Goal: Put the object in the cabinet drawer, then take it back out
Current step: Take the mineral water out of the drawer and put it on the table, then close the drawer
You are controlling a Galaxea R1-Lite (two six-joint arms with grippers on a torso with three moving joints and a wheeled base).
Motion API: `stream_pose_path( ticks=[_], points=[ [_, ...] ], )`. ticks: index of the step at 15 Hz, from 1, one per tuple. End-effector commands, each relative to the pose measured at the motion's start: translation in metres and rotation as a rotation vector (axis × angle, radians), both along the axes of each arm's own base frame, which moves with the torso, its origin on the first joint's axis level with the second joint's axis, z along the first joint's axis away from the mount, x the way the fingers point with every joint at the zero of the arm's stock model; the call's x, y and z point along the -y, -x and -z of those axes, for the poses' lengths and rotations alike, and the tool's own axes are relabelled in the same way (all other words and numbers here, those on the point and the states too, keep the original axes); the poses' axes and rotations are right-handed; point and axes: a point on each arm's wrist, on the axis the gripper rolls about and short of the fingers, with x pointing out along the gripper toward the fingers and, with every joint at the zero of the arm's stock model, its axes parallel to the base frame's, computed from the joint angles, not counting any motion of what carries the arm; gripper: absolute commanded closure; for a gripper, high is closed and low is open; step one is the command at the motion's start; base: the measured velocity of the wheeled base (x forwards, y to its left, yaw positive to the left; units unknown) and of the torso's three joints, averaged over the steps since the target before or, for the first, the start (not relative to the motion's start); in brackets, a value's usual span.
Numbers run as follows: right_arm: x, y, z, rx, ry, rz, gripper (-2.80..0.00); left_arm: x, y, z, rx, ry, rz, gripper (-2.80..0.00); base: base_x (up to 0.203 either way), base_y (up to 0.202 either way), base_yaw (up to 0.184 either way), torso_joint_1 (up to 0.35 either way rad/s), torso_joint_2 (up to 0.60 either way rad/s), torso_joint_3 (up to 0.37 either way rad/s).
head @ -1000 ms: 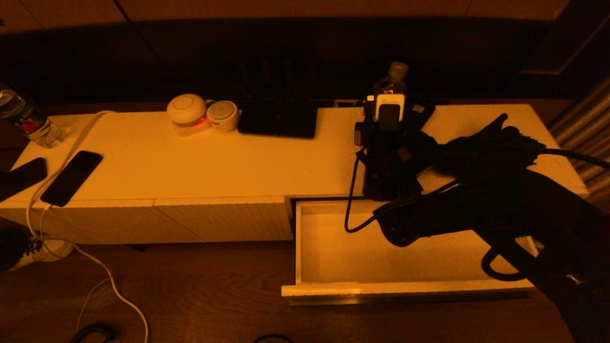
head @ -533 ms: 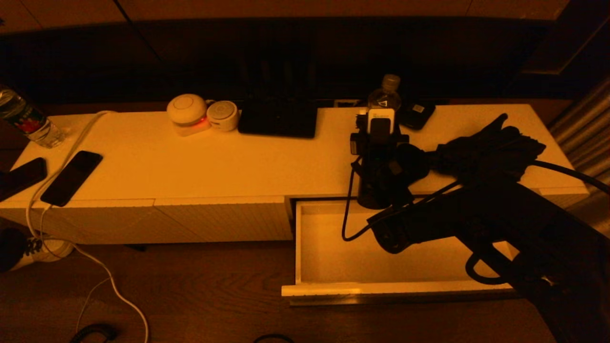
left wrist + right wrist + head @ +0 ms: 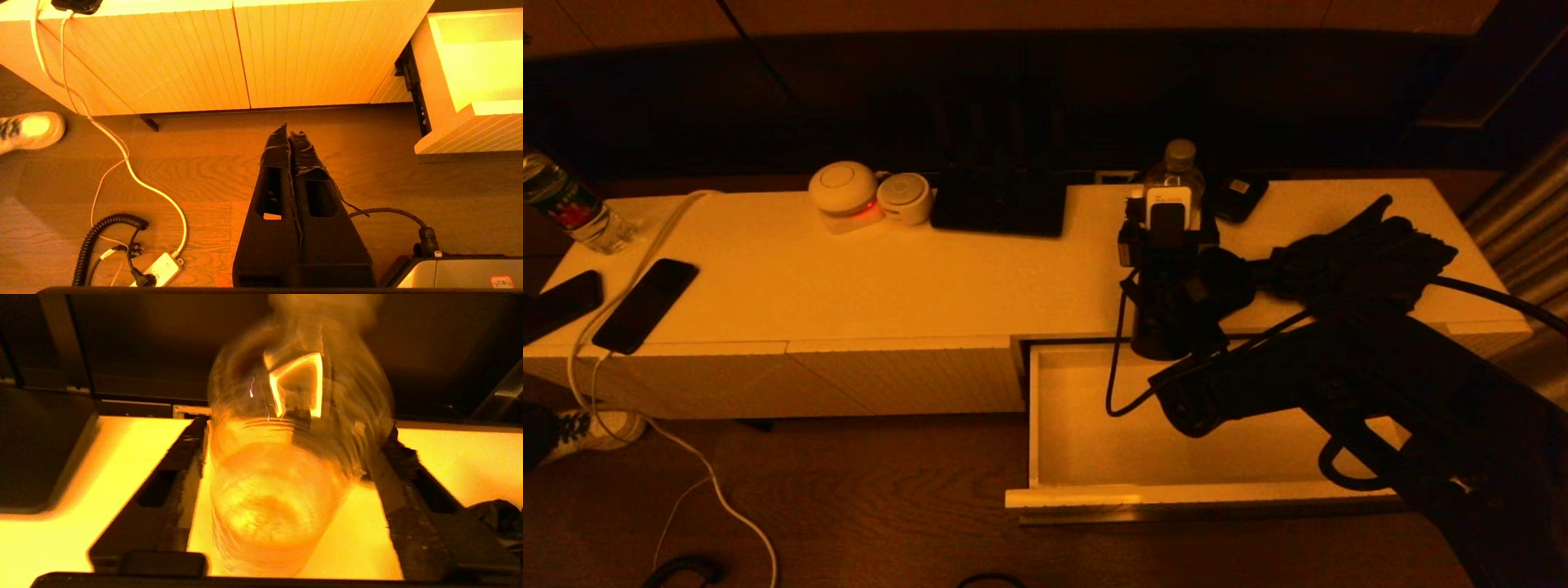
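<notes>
The object is a clear plastic bottle (image 3: pixel 1176 173) with a pale cap, upright at the back of the white cabinet top (image 3: pixel 947 278). My right gripper (image 3: pixel 1168 224) is around its lower part. In the right wrist view the blurred bottle (image 3: pixel 278 498) sits between the spread fingers (image 3: pixel 179 473), with gaps along its lower sides, so the right gripper (image 3: pixel 296 426) is open. The cabinet drawer (image 3: pixel 1217 495) is pulled out below, with nothing on its floor. My left gripper (image 3: pixel 289 132) hangs shut over the wooden floor.
A black folded cloth bundle (image 3: pixel 1356 253) lies on the cabinet top right of the bottle, and a small black device (image 3: pixel 1238 196) sits behind it. Further left are a dark pad (image 3: pixel 999 202), two round white gadgets (image 3: pixel 843 192), phones (image 3: pixel 645 304) and a second bottle (image 3: pixel 572 204).
The bottle has come down and slightly left with my right gripper, from raised to the cabinet top. The right jaws have widened off it. The left arm has not moved.
</notes>
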Motion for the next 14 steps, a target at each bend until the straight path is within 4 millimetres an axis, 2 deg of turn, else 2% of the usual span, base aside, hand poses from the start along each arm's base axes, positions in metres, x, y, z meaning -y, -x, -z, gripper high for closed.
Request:
stream_pose_path(
  ticks=[1, 5, 8, 14],
  points=[
    [-0.001, 0.001, -0.001, 0.005, -0.004, 0.0, -2.8, 0.0, 0.0, 0.0, 0.0, 0.0, -0.001, 0.0, 0.0, 0.0, 0.0, 0.0, 0.0, 0.0],
    [0.002, 0.012, -0.02, 0.029, -0.021, -0.004, -2.8, 0.0, 0.0, 0.0, 0.0, 0.0, -0.001, 0.0, 0.0, 0.0, 0.0, 0.0, 0.0, 0.0],
    [0.007, 0.032, -0.053, 0.075, -0.051, -0.019, -2.8, 0.0, 0.0, 0.0, 0.0, 0.0, -0.001, 0.0, 0.0, 0.0, 0.0, 0.0, 0.0, 0.0],
    [0.034, 0.081, -0.119, 0.162, -0.091, -0.017, -2.8, 0.0, 0.0, 0.0, 0.0, 0.0, -0.001, 0.0, 0.0, 0.0, 0.0, 0.0, 0.0, 0.0]
  ],
)
